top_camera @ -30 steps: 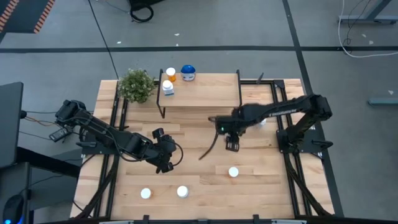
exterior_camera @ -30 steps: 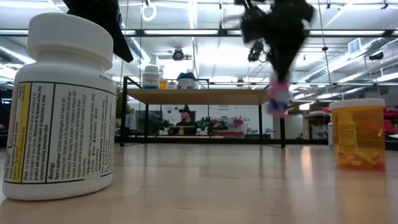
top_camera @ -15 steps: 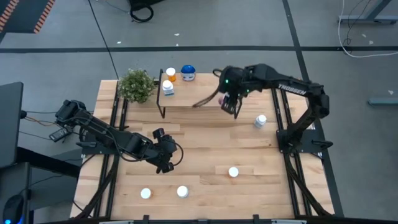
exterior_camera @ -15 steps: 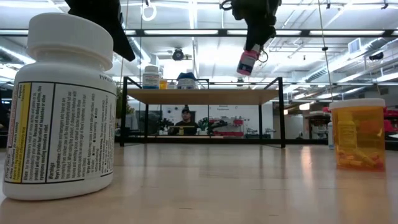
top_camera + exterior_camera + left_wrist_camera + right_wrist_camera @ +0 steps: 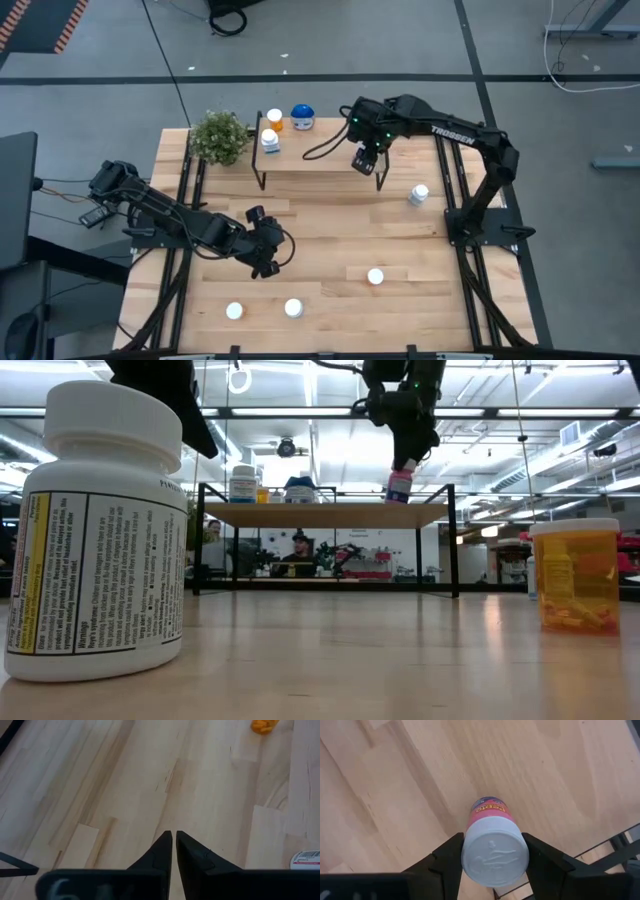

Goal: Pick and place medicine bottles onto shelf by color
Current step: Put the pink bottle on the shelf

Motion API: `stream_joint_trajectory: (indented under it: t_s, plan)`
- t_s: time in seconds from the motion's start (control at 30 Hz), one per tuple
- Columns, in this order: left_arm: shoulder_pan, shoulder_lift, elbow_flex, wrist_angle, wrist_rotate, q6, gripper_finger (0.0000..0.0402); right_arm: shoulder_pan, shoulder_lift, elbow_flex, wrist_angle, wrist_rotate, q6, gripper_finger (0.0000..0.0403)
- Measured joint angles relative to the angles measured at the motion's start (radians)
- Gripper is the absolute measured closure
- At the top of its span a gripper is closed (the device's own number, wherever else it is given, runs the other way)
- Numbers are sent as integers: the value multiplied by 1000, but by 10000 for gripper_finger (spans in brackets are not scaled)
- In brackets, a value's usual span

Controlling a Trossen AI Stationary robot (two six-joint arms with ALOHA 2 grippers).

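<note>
The right gripper [image 5: 364, 163] is positioned over the right end of the shelf [image 5: 330, 155], in the upper centre of the high view, with its fingers [image 5: 547, 865] clamped on the cap of a pink medicine bottle [image 5: 490, 837]. In the right wrist view the bottle's white cap faces the camera and its pink body extends away toward the shelf board, so its long axis runs in line with the gripper and close to vertical. In the low view the pink bottle [image 5: 399, 486] hangs directly under the gripper, its base at or just above the shelf surface; contact cannot be confirmed from this angle. The controlling relation for the coming move is therefore vertical: the bottle is directly below the holding gripper, upright, and over the board's right end, well apart from the three bottles [image 5: 284, 124] grouped at the shelf's left end. Release is judged appropriate only once the base is seated flat. The left gripper [image 5: 264, 257] waits low over the table in the lower left of the high view, jaws closed on nothing, and is much farther from the shelf than the right arm.
</note>
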Motion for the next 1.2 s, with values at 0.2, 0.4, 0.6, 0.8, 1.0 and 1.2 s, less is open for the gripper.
stream_joint_trajectory:
  t_s: [0.2,0.4,0.6,0.8,1.0,1.2]
  plan:
    - [0,0,0,0,0,-6,363,-1,3,10,7,0,-1,184]
    - [-1,0,0,1,0,-9,372,-1,3,99,14,0,-9,145]
    - [-1,0,0,1,0,-16,370,2,2,173,-31,5,-4,133]
    - [-3,0,0,1,0,-18,363,2,2,139,-163,88,-13,144]
    - [-3,0,0,1,0,-31,371,3,2,89,-150,107,-34,185]
    - [-3,0,0,1,0,-35,371,-5,2,1,-76,107,-34,272]
